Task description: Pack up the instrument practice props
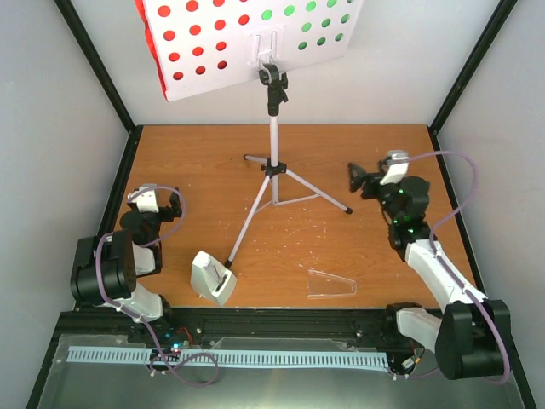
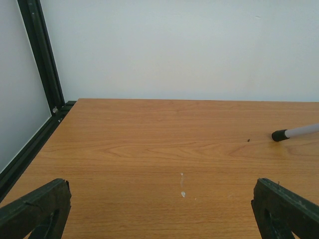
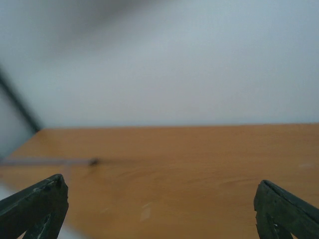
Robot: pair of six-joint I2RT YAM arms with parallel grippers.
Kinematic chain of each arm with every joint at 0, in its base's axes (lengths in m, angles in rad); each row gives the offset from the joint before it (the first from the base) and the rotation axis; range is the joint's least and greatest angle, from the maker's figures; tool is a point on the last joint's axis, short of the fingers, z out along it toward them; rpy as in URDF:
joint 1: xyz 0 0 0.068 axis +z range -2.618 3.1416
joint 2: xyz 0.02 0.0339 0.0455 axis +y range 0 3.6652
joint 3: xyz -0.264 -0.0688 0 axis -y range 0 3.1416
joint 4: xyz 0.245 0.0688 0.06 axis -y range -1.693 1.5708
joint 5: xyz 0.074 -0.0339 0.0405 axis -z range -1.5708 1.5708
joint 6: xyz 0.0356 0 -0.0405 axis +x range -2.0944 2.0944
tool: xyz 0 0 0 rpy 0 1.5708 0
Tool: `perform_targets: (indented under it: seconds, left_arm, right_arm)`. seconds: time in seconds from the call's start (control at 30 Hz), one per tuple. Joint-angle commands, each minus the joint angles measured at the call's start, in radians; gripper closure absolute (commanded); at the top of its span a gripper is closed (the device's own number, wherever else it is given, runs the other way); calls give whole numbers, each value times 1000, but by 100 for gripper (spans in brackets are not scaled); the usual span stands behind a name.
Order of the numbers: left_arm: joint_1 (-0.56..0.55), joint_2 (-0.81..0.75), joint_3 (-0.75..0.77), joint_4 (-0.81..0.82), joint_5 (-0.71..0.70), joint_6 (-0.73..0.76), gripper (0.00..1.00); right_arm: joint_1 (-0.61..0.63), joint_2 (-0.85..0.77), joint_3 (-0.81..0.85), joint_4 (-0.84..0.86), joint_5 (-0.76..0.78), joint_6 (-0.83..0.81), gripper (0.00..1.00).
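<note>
The white perforated music stand (image 1: 255, 34) stands on its thin silver tripod (image 1: 273, 166) at the back middle of the table. The red sheet (image 1: 192, 43) shows through its left holes and the green sheet (image 1: 311, 25) through its right holes. The white wedge metronome (image 1: 211, 277) sits by the near tripod foot, and its clear cover (image 1: 330, 284) lies apart to the right. My left gripper (image 1: 157, 194) (image 2: 160, 186) is open and empty at the left, with a tripod foot (image 2: 280, 134) far to its right. My right gripper (image 1: 358, 181) (image 3: 159, 181) is open and empty beside the right tripod leg (image 3: 92, 162).
The wooden table (image 1: 204, 162) is fenced by black frame posts (image 1: 106, 81) and white walls. A black rail (image 1: 281, 319) runs along its near edge between the arm bases.
</note>
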Motion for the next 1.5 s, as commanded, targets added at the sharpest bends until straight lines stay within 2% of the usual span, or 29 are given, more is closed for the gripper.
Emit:
perform_targets:
  seconds: [0.0, 0.13, 0.3, 0.4, 0.53, 0.8, 1.07, 1.17, 1.33, 1.47]
  left_arm:
    - [2, -8, 9, 47, 17, 15, 1]
    - [2, -8, 9, 47, 17, 14, 0]
    - [2, -7, 9, 47, 15, 15, 1]
    - [2, -7, 9, 48, 16, 15, 1]
    - [2, -8, 11, 47, 16, 15, 0]
    - [2, -7, 10, 47, 17, 15, 0]
    - [2, -8, 10, 46, 16, 16, 1]
    - [2, -7, 10, 46, 16, 16, 1]
    - [2, -7, 9, 47, 15, 16, 1]
    - [2, -9, 7, 49, -22, 1, 1]
  right_arm:
    - [214, 1, 72, -332, -186, -22, 0]
    - [481, 31, 142, -445, -211, -105, 1]
    - [874, 115, 253, -531, -94, -177, 2]
    - [1026, 181, 295, -501, -62, -175, 1]
    - [1176, 329, 361, -463, 94, -202, 0]
    - [1248, 552, 521, -426, 199, -264, 1]
    - [1257, 655, 588, -390, 156, -293, 3]
    - [1257, 671, 592, -375, 144, -285, 13]
    - [1268, 651, 578, -373, 156, -277, 43]
    - [1270, 574, 537, -381, 182, -265, 52]
